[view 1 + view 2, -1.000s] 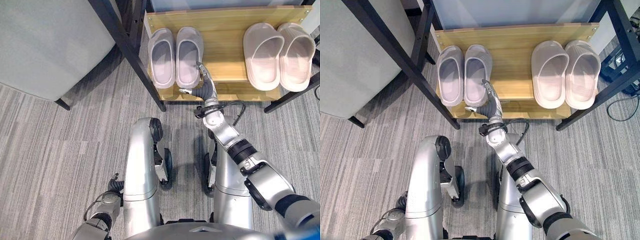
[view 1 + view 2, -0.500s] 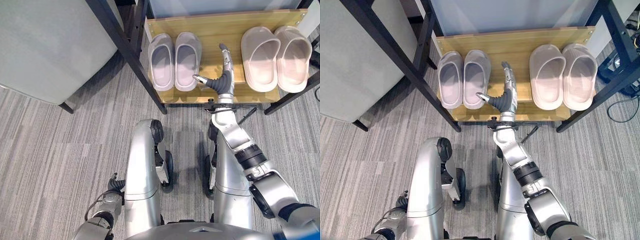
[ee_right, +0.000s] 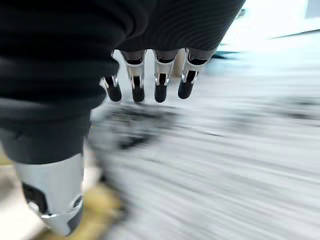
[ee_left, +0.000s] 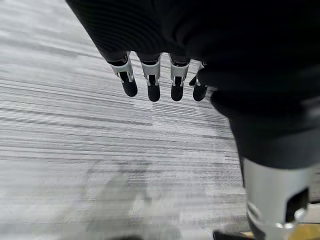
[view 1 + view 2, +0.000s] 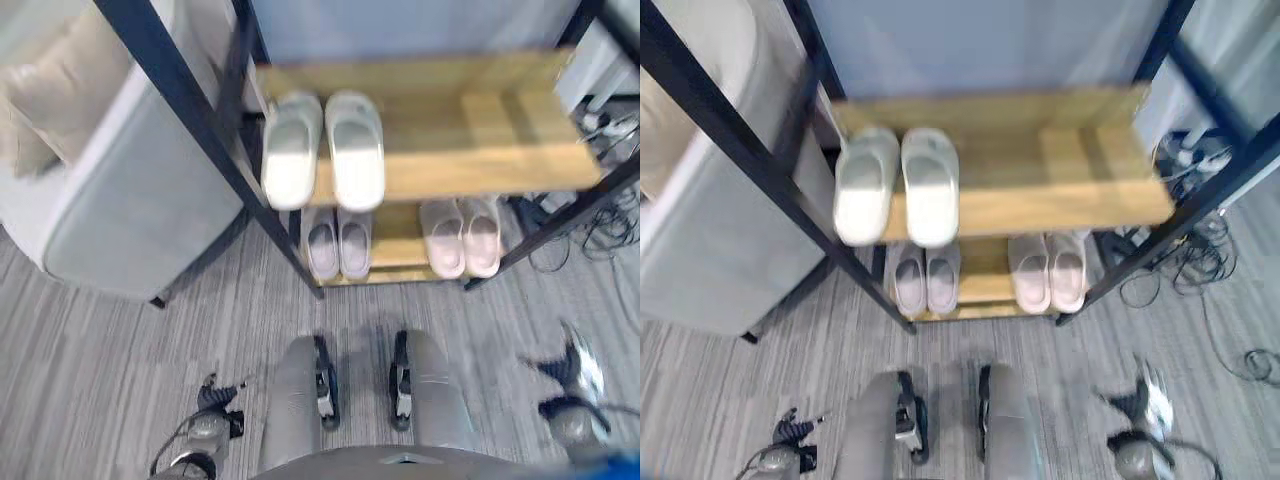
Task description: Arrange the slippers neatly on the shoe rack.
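The wooden shoe rack (image 5: 485,145) has two shelves. A white pair of slippers (image 5: 322,150) sits side by side at the left of the upper shelf. On the lower shelf (image 5: 400,252) a lilac pair (image 5: 338,245) stands at the left and a pale pink pair (image 5: 462,232) at the right, both in neat rows. My right hand (image 5: 574,368) hangs low at the right over the carpet, far from the rack, fingers (image 3: 145,87) straight and holding nothing. My left hand (image 5: 212,398) hangs low at the left, fingers (image 4: 152,85) relaxed and also empty.
A grey upholstered chair (image 5: 120,210) stands left of the rack, behind a slanting black frame post (image 5: 190,115). Loose cables (image 5: 590,225) lie on the floor right of the rack. Grey striped carpet (image 5: 100,360) covers the ground before the rack.
The whole view has pulled back and up, bringing the upper shelf into sight. My right hand has left the lower shelf and pulled back to my right side.
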`<state>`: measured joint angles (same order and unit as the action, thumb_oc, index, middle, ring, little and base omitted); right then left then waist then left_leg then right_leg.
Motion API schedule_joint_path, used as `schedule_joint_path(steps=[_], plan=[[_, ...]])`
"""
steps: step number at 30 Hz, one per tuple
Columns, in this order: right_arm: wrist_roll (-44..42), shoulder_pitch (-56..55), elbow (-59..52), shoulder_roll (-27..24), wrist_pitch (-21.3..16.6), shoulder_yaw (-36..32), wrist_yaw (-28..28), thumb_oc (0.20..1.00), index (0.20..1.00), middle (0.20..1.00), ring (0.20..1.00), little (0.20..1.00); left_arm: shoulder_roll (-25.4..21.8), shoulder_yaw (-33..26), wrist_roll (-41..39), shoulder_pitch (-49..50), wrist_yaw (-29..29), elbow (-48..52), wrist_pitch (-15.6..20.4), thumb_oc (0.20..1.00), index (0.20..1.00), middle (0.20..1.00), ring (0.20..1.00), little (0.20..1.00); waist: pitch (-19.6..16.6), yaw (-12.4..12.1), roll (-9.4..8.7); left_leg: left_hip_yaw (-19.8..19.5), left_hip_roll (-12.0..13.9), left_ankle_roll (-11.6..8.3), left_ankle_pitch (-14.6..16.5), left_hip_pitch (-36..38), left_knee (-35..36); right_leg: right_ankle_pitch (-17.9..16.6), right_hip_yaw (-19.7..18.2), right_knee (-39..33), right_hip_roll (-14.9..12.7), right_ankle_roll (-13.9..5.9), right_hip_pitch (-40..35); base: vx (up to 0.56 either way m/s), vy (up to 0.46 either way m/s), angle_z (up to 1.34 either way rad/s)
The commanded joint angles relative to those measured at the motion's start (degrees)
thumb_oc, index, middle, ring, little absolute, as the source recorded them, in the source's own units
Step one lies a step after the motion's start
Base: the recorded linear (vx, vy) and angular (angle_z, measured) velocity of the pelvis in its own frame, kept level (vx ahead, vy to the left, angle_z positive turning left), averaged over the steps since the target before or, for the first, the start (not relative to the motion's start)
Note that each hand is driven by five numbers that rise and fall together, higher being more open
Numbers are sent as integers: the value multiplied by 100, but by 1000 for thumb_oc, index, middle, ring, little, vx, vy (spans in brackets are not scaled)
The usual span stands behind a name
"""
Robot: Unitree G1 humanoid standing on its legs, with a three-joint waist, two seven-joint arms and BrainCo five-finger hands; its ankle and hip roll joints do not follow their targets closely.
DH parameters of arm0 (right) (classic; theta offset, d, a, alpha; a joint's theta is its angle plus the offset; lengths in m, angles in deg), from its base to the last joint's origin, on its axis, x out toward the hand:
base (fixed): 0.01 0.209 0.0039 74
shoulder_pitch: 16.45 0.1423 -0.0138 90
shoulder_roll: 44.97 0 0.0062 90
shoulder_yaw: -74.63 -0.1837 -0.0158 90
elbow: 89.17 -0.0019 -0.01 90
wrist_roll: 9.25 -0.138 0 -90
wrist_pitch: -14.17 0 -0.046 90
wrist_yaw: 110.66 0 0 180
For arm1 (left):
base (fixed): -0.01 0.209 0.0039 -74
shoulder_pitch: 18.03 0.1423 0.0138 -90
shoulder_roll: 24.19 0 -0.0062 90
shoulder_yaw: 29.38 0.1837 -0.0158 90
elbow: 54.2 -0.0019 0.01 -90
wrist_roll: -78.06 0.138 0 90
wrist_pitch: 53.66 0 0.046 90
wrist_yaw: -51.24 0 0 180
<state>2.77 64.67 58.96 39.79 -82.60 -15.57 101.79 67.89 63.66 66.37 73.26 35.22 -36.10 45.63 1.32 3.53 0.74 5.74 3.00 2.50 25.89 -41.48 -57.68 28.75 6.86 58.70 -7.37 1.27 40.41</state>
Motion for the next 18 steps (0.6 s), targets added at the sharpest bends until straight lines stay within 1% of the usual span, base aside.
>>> schedule_joint_path(steps=[1,2,3,4,5,6,7,8,9,11,12,14,15,17,18], plan=[[-1095,798,363,99,-66,71,-301,1000,1000,1000,1000,1000,166,286,329,-162,272,-328,-144,1000,1000,1000,1000,1000,739,-52,-57,-377,30,-57,-464,430,45,-659,72,-468,-248,-363,-515,156,-2,-15],[-1086,770,818,138,18,102,-434,1000,1000,1000,1000,1000,183,318,392,-153,313,-354,-153,1000,1000,1000,1000,1000,655,-63,-86,-362,20,-37,-737,696,498,-918,183,-895,-235,-372,-803,264,-37,-6],[-1115,648,1438,217,114,29,-575,1000,1000,1000,1000,1000,189,301,441,-100,389,-405,-175,1000,1000,1000,1000,1000,526,-93,-134,-392,-24,-50,-945,1451,1366,-1196,278,-1703,-216,-464,-1584,143,-40,16],[-1115,649,1439,217,113,29,-575,1000,1000,1000,1000,1000,189,300,441,-101,389,-405,-175,1000,1000,1000,1000,1000,545,-93,-136,-391,-26,-50,-951,1480,1382,-1201,279,-1716,-216,-465,-1611,304,-72,17],[-1296,495,1828,318,251,-144,-801,1000,1000,1000,1000,1000,123,227,368,-132,431,-414,-175,1000,1000,1000,1000,1000,382,-96,-185,-309,-10,-159,-1252,2180,2221,-1458,397,-2472,-168,-573,-2277,161,-44,13],[-1296,495,1828,318,251,-144,-801,1000,1000,1000,1000,1000,123,227,368,-132,431,-414,-175,1000,1000,1000,1000,1000,382,-96,-185,-309,-10,-159,-1252,2180,2221,-1458,397,-2472,-168,-573,-2277,287,-46,4],[-1448,397,2024,368,319,-299,-924,1000,1000,1000,1000,1000,182,263,403,-144,452,-450,-154,1000,1000,1000,1000,1000,230,-83,-195,-168,-93,-210,-1414,2881,3144,-1807,422,-3255,-110,-714,-2826,150,-11,4],[-1475,371,2095,389,320,-307,-971,1000,1000,1000,1000,1000,231,299,436,-151,469,-461,-184,1000,1000,1000,1000,1000,176,-85,-180,-117,-94,-247,-1615,3128,3492,-1888,431,-3537,-63,-745,-3003,186,-34,-2],[-1417,312,2228,431,364,-259,-1012,1000,1000,1000,1000,1000,315,335,484,-113,477,-516,-195,1000,1000,1000,1000,1000,74,-110,-156,-72,-155,-324,-1905,3615,4214,-2130,437,-4109,24,-798,-3366,77,-47,-4],[-1422,293,2230,471,374,-200,-1116,1000,1000,1000,1000,1000,354,344,487,-126,529,-555,-215,1000,1000,1000,1000,1000,-25,-133,-147,6,-201,-349,-2054,4065,4922,-2313,415,-4748,120,-857,-3744,52,-58,-9],[-1416,299,2241,484,394,-140,-1140,1000,1000,1000,1000,1000,396,357,508,-101,545,-599,-236,1000,1000,1000,1000,1000,-118,-155,-124,24,-187,-386,-2264,4308,5384,-2471,439,-5200,170,-875,-3974,8,-62,-11],[-1408,324,2248,497,408,-48,-1193,1000,1000,1000,1000,1000,451,395,618,-78,581,-683,-276,1000,1000,1000,1000,1000,-214,-177,-117,57,-190,-398,-2356,4575,5899,-2615,429,-5656,215,-894,-4227,-5,-68,-10],[-1362,336,2251,532,404,62,-1228,1000,1000,1000,1000,1000,509,433,726,-25,612,-794,-322,1000,1000,1000,1000,1000,-259,-191,-116,71,-180,-428,-2463,4761,6252,-2688,451,-5960,253,-888,-4420,-15,-73,-7],[-1391,367,2236,584,393,131,-1252,1000,1000,1000,1000,1000,564,448,800,12,610,-897,-365,1000,1000,1000,1000,1000,-286,-179,-130,35,-158,-470,-2457,4738,6268,-2771,499,-6178,274,-882,-4534,-53,-74,-1],[-1471,389,2164,632,364,168,-1278,1000,1000,1000,1000,1000,571,384,669,6,688,-926,-401,1000,1000,1000,1000,1000,-286,-168,-130,22,-141,-502,-2446,4722,6268,-2812,503,-6352,302,-874,-4609,-79,-68,1]])
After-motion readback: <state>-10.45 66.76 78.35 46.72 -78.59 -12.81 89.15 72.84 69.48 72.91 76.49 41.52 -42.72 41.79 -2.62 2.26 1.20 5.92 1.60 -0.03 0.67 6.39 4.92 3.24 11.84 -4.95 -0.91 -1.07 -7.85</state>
